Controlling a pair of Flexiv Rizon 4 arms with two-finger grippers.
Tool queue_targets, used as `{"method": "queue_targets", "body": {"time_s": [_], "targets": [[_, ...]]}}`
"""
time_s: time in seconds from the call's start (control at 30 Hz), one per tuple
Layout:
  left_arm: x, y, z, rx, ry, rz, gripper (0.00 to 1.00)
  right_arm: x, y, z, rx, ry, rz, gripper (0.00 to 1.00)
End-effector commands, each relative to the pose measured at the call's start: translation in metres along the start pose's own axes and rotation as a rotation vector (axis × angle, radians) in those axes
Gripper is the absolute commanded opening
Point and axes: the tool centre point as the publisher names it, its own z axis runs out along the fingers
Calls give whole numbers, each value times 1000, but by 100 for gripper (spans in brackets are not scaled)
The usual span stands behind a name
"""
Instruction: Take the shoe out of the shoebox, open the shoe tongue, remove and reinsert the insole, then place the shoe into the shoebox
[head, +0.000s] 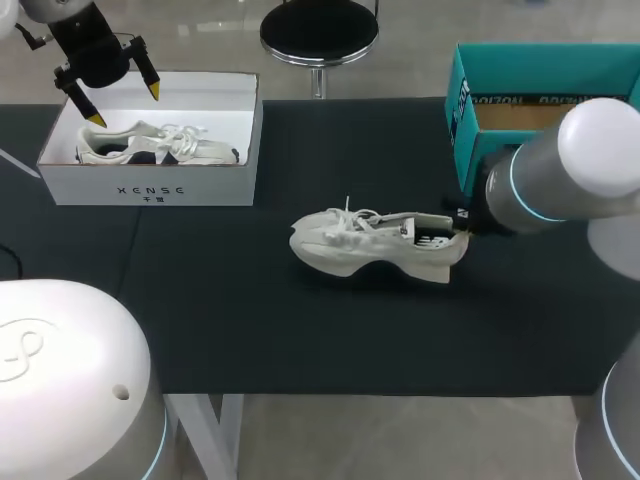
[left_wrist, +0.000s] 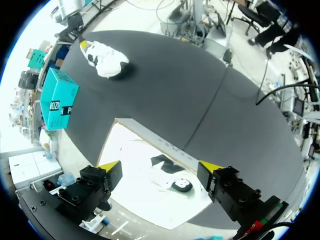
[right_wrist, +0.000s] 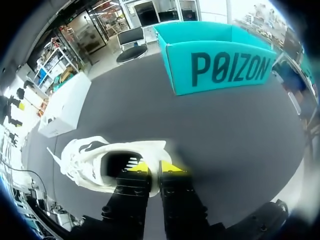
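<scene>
Insole step, prob: right claw (right_wrist: 156, 167) clenched at sneaker (right_wrist: 95, 157) heel rim just ahead, left claw (head: 125, 106) released above shoebox (head: 150, 185); next needs firm insole pinch w/o dragging shoe

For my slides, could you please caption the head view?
Right gripper holds the white shoe by its heel; open left gripper hovers above the shoebox holding a second shoe.

Looks like a robotics lab: dark table (head: 250, 330) with left arm (head: 85, 50) and right arm (head: 560, 180) above it, white shoebox (head: 150, 185) at its far left, teal box (head: 520, 70) at its far right, shoe (head: 370, 245) mid-table.
</scene>
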Motion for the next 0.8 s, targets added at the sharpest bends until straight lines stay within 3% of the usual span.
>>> {"method": "queue_targets", "body": {"time_s": [0.03,0.8], "targets": [[1,-1,0,-3,1,1,100,-1,-6,-2,-1,-1,0,0],[1,-1,0,-3,1,1,100,-12,-19,14,49,-37,-33,0]]}}
